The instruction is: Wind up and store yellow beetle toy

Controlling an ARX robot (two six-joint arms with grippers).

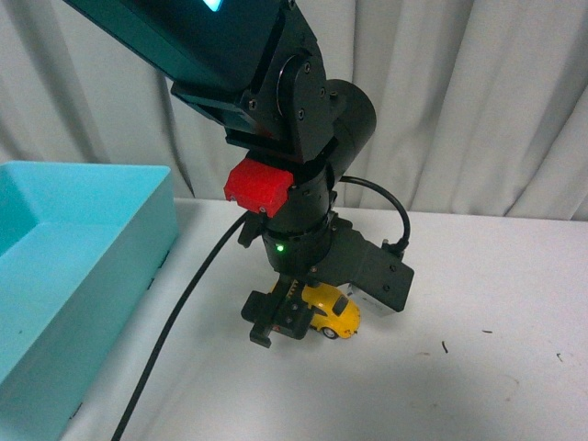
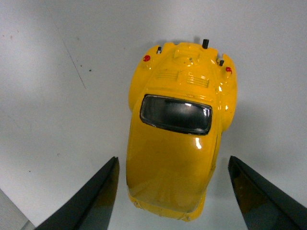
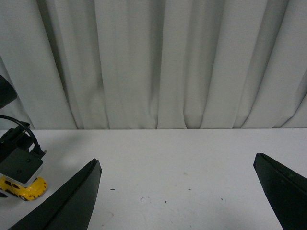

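The yellow beetle toy (image 1: 333,310) stands on the white table, partly hidden behind my left gripper (image 1: 278,323). In the left wrist view the toy (image 2: 177,143) lies between the two dark fingers (image 2: 93,201), seen from above, with its dark window and a small dark knob at one end. The left gripper (image 2: 172,191) is open, its jaws wide on either side of the car, not touching it. My right gripper (image 3: 177,191) is open and empty over bare table. The toy (image 3: 24,188) shows small at the edge of the right wrist view.
A light blue bin (image 1: 64,266) stands at the left side of the table. A black cable (image 1: 184,312) runs from the left arm toward the front edge. Grey curtains (image 3: 158,62) hang behind the table. Small dark specks (image 1: 446,347) lie on the table to the right.
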